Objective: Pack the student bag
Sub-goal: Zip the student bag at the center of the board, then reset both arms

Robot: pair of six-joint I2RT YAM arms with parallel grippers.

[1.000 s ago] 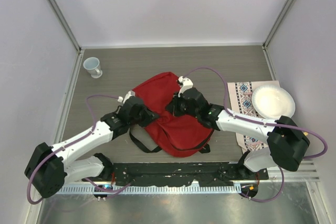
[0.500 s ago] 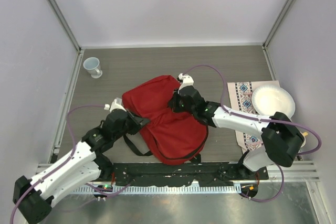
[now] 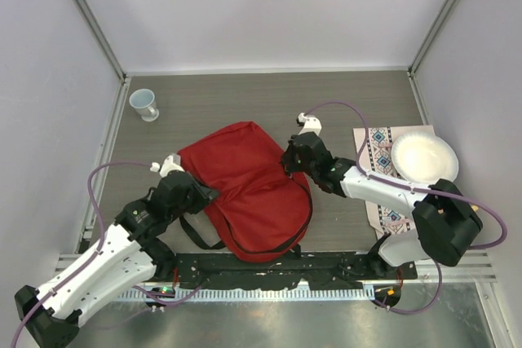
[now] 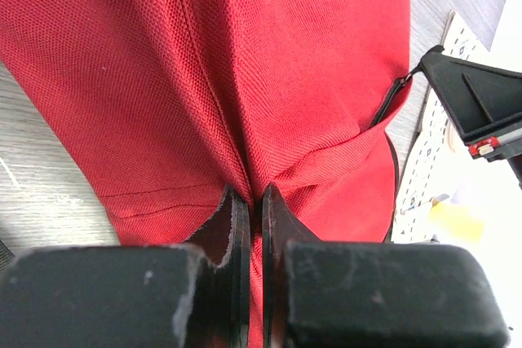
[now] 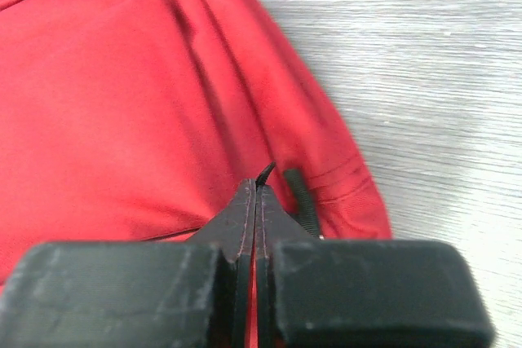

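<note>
While both arms hold it, the bag (image 3: 249, 189) lies flat mid-way across the table (image 3: 351, 103), with the cup (image 3: 144, 104) far-left and the plate (image 3: 424, 159) on its mat (image 3: 377, 152) to the right. The left gripper (image 4: 254, 201) clamps a fold of cloth at the bag's left edge. The right gripper (image 5: 255, 193) pinches the pull of a black zipper (image 5: 298, 193) at the right edge. No opening shows, so packing looks nearly done: the zipper is being pulled shut.
</note>
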